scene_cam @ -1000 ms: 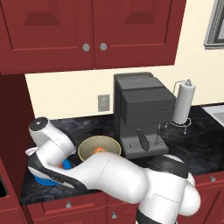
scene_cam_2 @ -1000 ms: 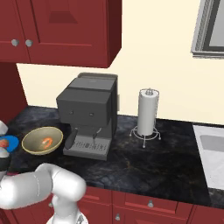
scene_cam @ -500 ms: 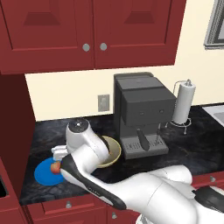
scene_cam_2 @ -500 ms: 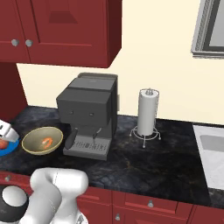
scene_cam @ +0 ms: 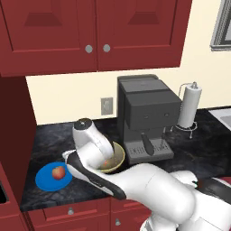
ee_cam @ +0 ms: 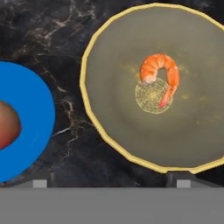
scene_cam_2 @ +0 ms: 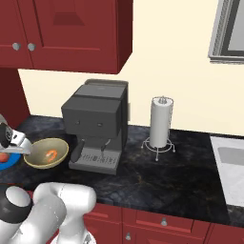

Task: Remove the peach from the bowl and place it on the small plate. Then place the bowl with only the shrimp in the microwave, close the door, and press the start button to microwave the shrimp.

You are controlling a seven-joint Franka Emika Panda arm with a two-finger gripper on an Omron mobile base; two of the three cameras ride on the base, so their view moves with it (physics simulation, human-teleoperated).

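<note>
The peach (scene_cam: 58, 172) sat on the small plate (scene_cam: 45, 179), a bright blue disc at the left end of the dark marbled tabletop (scene_cam_2: 157, 171). Just to its right, a narrow gap away and not touching, stood the bowl (ee_cam: 118, 109), with the curled shrimp (ee_cam: 160, 74) alone near its middle. The end effector (ee_cam: 109, 183) hung above the gap between plate and bowl, its fingers spread wide and grasping nothing. A grey coffee machine (scene_cam: 146, 117) stood just right of the bowl, and a paper towel holder (scene_cam_2: 161, 125) farther right.
</note>
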